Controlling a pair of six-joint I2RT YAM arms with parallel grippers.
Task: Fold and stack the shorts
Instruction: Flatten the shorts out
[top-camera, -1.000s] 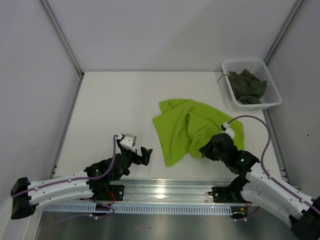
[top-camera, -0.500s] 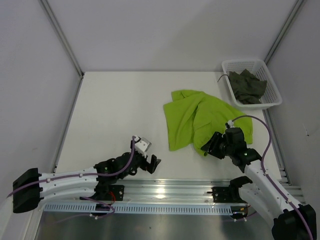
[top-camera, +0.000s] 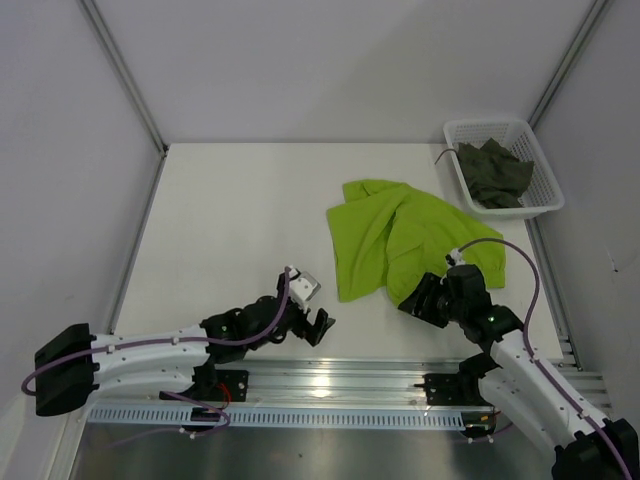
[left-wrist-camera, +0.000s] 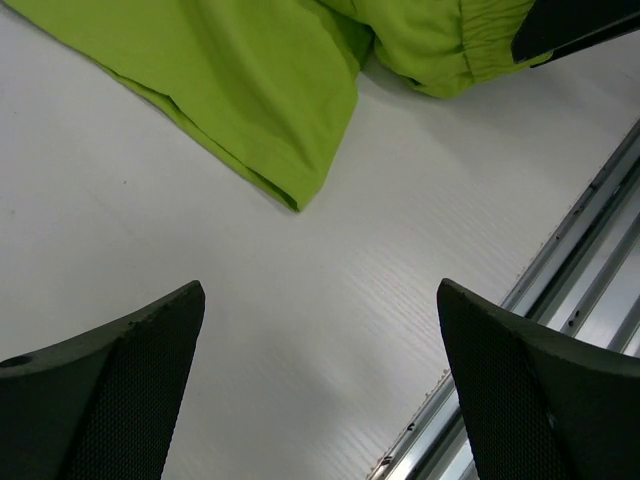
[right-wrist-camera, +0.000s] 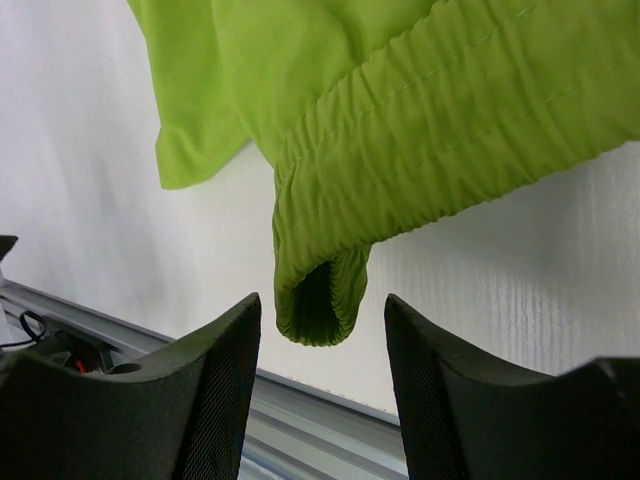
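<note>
The lime green shorts (top-camera: 410, 240) lie crumpled on the counter (top-camera: 230, 220), right of its middle and towards the right edge. One leg is spread flat towards the near edge and the gathered waistband is bunched on the right side. The nearest hem corner ends short of the metal rail (top-camera: 330, 375) that runs along the near edge.

The dark olive-grey shorts (top-camera: 495, 172) sit heaped inside the white mesh basket (top-camera: 548, 202), which stands at the far right corner of the counter, close beside the green pair.

The right hand (top-camera: 412, 300) is low at the near end of the green waistband. In the right wrist view its fingers (right-wrist-camera: 215, 400) stand apart on either side of the rolled end of the elastic band, with a gap showing on each side, so it clamps nothing.

The left hand (top-camera: 318, 326) is near the middle of the near edge, just beside the rail. Its fingers are spread wide over bare counter and hold nothing. The corner of the green leg lies a little beyond them, not touching.
</note>
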